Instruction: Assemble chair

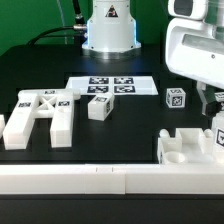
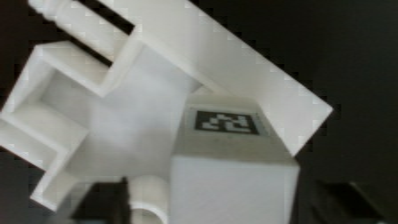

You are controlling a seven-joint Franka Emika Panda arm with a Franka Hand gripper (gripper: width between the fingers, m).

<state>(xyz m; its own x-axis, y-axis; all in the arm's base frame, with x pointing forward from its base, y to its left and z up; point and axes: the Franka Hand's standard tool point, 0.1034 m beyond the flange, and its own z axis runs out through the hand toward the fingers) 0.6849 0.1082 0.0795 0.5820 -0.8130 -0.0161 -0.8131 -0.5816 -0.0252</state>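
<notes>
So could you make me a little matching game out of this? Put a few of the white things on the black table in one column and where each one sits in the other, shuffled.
Things
1. cross-braced plate
2. marker board
3. notched block
4. long white rail

Places
A. along the front edge of the table
B. on the exterior view's left
C. flat in the middle, in front of the robot's base
D. on the exterior view's right, just behind the rail

Pairs: 1-B, 2-C, 3-D, 4-A
</notes>
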